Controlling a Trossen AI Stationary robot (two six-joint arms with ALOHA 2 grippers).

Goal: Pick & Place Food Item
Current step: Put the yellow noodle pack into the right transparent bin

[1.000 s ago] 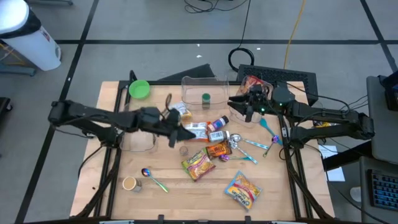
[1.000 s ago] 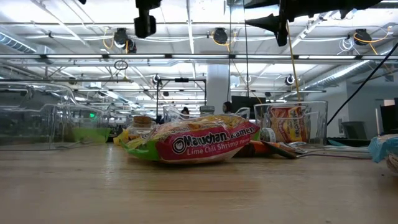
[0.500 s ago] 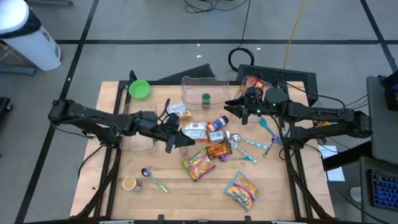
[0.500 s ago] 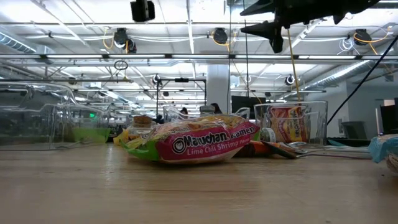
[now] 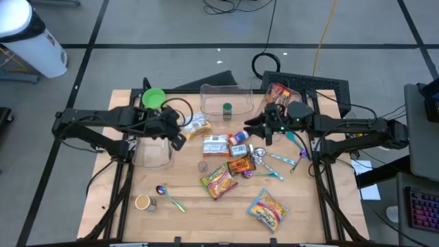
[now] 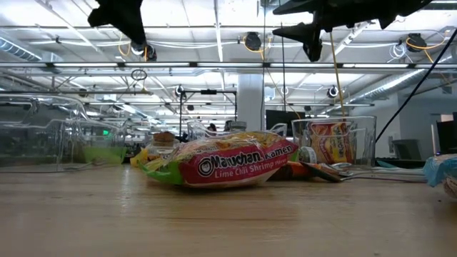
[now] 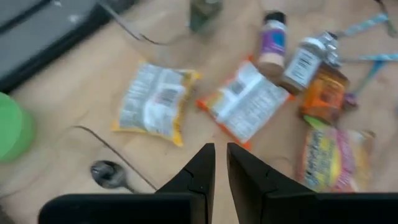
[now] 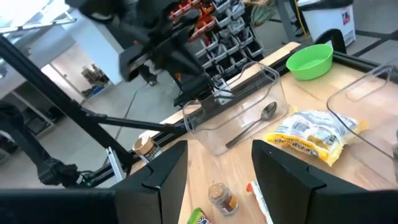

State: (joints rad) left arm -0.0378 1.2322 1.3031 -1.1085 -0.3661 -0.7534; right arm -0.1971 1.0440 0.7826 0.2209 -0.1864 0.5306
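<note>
Over the left-centre of the high view, the left gripper (image 5: 175, 139) is seen hovering above a clear tub (image 5: 152, 152), fingers pinched nearly together with nothing between them. Just right of it a yellow noodle pack (image 5: 197, 126) lies flat on the table (image 5: 185, 219), untouched. Right of centre, the right gripper (image 5: 266, 130) hangs beside the spice jars (image 5: 240, 137), its fingers spread apart and empty. A Maruchan ramen pack (image 5: 218, 180) is found lower in the middle, with another packet (image 5: 268, 208) at lower right. A green bowl (image 5: 153, 98) sits at upper left.
</note>
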